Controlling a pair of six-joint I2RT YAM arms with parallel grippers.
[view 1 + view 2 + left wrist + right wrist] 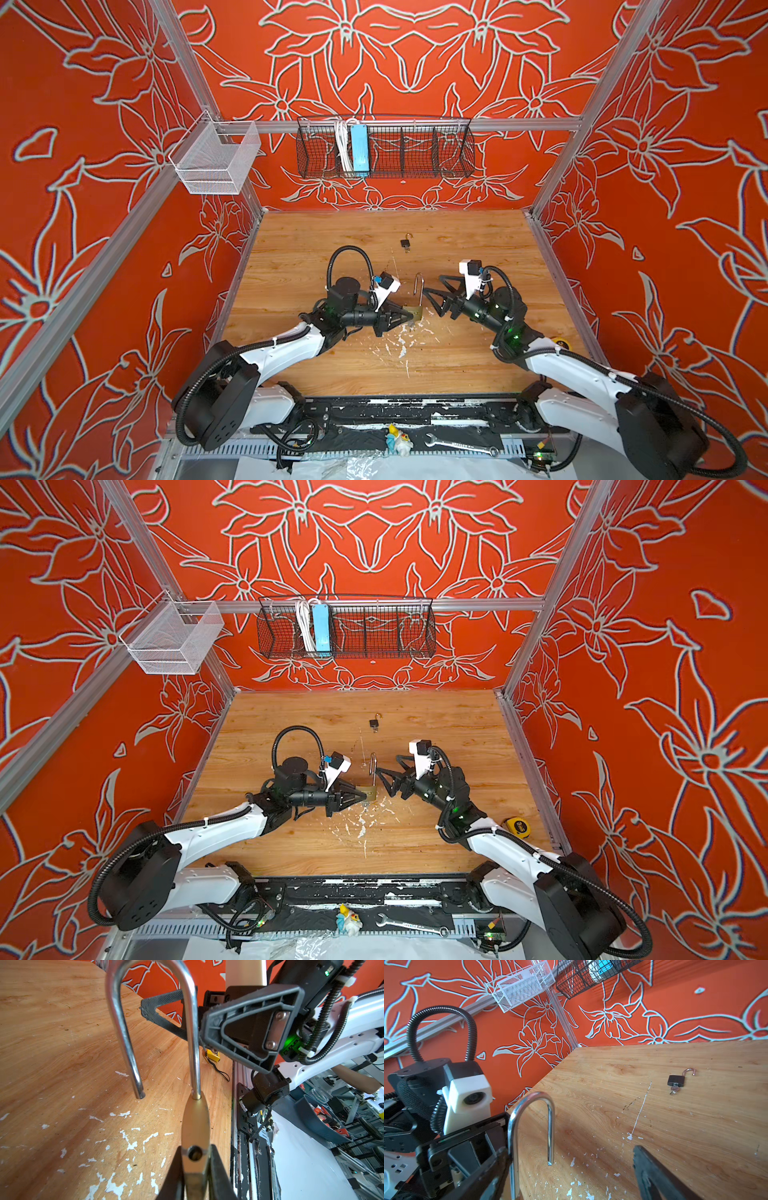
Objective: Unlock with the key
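Left wrist view has the left gripper [195,1152] clamped on the flat faces of the brass padlock [195,1124], which is held upright near the middle of the table [52,1053]. Its shackle [188,1022] is already sprung: one leg sits in the body and the other hangs free beside it, with the empty socket showing on top. The lock looks dense and rigid, so those broad faces are the sound place to hold it. The round chromed shackle is likely slick and would probably swivel if pinched. A key's head can be made out at the base of this lock. Just beside the shackle, the right gripper [432,301] stands spread wide and holds nothing. Farther back, well apart, a small black padlock [676,1081] lies flat with its own shackle open and a key [673,1090] in its base. That key is thin and light, best nipped by its head.
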